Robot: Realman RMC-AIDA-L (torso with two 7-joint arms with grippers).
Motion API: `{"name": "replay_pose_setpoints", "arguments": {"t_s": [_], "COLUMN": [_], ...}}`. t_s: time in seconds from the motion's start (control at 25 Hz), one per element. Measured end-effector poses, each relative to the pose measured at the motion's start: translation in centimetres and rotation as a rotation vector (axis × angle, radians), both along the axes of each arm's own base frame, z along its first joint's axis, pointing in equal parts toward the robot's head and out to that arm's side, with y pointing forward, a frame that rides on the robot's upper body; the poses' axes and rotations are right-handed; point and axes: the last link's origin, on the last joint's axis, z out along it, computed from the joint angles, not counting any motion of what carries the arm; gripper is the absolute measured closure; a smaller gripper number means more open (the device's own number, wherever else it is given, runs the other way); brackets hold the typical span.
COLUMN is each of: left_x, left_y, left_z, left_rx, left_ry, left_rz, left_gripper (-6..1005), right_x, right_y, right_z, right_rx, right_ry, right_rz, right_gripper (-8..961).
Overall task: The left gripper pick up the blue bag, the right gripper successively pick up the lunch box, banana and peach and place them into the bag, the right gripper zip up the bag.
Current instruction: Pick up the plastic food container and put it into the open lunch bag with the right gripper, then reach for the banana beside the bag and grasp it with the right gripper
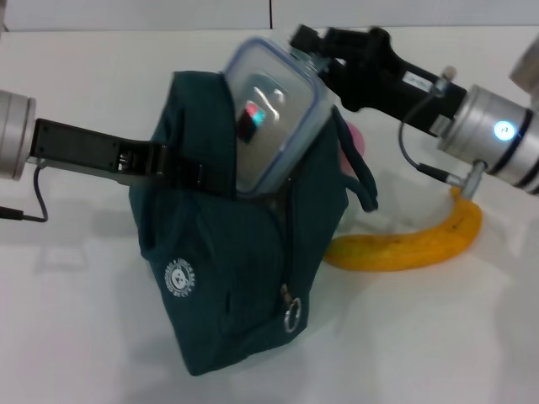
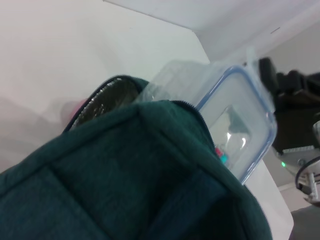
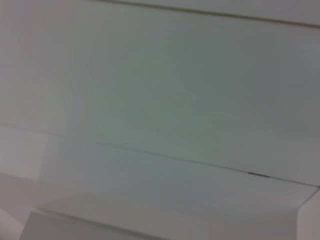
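The left gripper (image 1: 173, 168) reaches in level from the left, clamping the blue bag (image 1: 227, 278), while the right gripper (image 1: 313, 52), stretched from the far right, lets go of the lunch box (image 1: 274, 114) tilted in its mouth.

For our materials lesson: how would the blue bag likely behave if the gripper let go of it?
The blue bag looks soft and creased, so it would probably sag. With the lunch box poking out high, it may tip toward the banana.

A plain white, smooth-surfaced desk (image 1: 101, 337) is filling most of the head view. At its far edge, pale wall panels (image 1: 168, 13) are rising, and a thin dark vertical seam (image 1: 270, 13) is dividing them. The right wrist view is showing only pale flat panelling (image 3: 160, 100).
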Motion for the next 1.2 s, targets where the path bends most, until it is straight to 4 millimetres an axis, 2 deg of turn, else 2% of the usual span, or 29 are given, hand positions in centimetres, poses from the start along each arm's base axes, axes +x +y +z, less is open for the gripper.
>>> {"name": "replay_pose_setpoints", "arguments": {"t_s": [0.16,0.48,0.68,0.88,1.04,1.2], "left_x": [-0.2,-0.4,-0.9,-1.4,-1.6,-2.0], "left_y": [-0.1,-0.1,-0.2,-0.1,-0.1,-0.2], "left_z": [-0.1,0.0,0.4,1.0,1.2,1.1], "left_rx": [-0.003,0.008,0.021,0.039,0.052,0.042], "left_ry": [-0.002,-0.003,0.002,0.002,-0.007,-0.020], "left_rz": [0.003,-0.002,0.008,0.022,0.033,0.054], "left_gripper": [959,959,960,960,959,959], "right_x": [-1.0,-1.3,-1.4,1.9,3.5,3.9], "right_y": [0.3,0.1,0.2,0.3,0.2,0.6], "right_z": [-0.2,-0.2,1.9,5.8,7.9,9.5], "right_rx": [-0.011,-0.020,0.036,0.196,0.282,0.315], "right_ry": [0.001,0.014,0.006,-0.102,-0.294,-0.497], "right_rz": [0.021,0.033,0.153,0.216,0.327,0.492], "right_gripper": [746,706,478,280,122,92]}}
